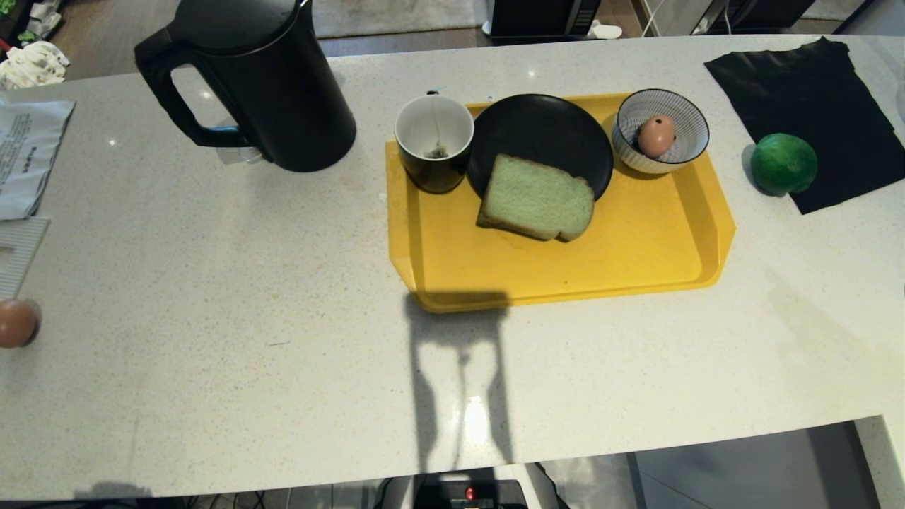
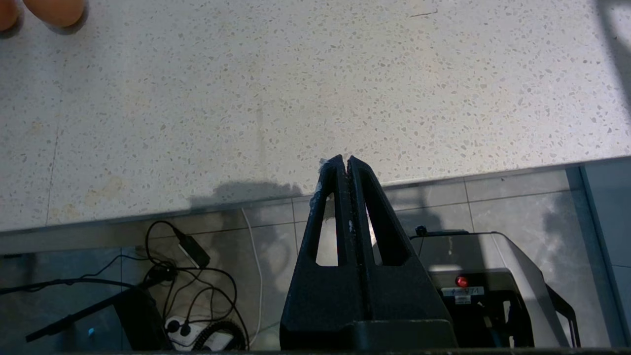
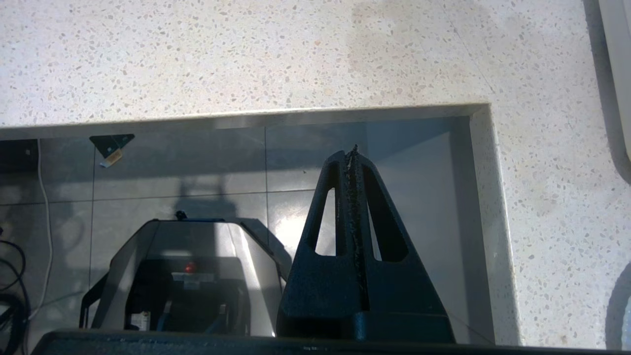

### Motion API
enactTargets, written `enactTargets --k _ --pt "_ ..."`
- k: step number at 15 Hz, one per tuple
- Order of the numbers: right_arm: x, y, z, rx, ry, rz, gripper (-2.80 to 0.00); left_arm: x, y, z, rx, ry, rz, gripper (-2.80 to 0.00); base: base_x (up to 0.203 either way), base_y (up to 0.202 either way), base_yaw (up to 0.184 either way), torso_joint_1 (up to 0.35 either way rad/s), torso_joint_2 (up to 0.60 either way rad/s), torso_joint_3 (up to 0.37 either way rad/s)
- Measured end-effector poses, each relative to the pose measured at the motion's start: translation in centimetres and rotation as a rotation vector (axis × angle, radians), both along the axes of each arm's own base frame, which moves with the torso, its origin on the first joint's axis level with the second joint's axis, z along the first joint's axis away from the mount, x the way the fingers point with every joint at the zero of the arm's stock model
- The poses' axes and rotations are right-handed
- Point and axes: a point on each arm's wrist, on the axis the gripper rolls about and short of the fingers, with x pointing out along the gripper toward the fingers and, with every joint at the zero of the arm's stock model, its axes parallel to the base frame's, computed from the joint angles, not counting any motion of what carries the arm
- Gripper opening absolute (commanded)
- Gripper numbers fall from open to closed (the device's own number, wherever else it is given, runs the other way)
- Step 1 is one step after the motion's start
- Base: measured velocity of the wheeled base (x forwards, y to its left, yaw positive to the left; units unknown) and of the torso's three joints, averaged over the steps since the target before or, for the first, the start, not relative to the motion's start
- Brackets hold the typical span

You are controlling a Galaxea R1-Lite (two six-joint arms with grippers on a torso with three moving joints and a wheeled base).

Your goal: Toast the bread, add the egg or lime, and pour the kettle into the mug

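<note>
On the yellow tray point(image 1: 636, 261) the pale green bread point(image 1: 536, 199) leans on the front rim of a black plate point(image 1: 544, 131). The black mug point(image 1: 433, 143) with its tea-bag string stands left of the plate. The egg point(image 1: 656, 135) lies in a striped bowl point(image 1: 689, 120) at the tray's right back corner. The lime point(image 1: 783, 164) rests right of the tray. The black kettle point(image 1: 261, 78) stands at the back left. My left gripper point(image 2: 347, 159) and right gripper point(image 3: 352, 153) are shut and empty, parked near the counter's front edge, outside the head view.
A black cloth point(image 1: 820, 106) lies under the lime at the back right. A second egg point(image 1: 15, 323) sits at the far left edge, beside papers point(image 1: 28, 155). The counter has a notch point(image 1: 742, 459) at its front right. My base point(image 3: 182, 276) stands on the tiled floor below.
</note>
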Motion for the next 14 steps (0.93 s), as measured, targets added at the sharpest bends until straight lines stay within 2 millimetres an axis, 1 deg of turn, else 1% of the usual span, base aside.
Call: enactTargets --k 6,14 --pt "0.0 0.0 0.0 -0.001 0.0 0.0 -2.8 0.0 0.0 -0.02 -0.006 0.002 0.001 -2.8 0.0 0.0 0.0 0.0 0.0 0.009" --pt "0.0 0.0 0.0 -0.001 0.0 -0.001 -2.8 0.0 0.01 -0.01 -0.038 0.001 0.003 -2.8 0.0 0.0 0.0 0.004 0.0 0.179"
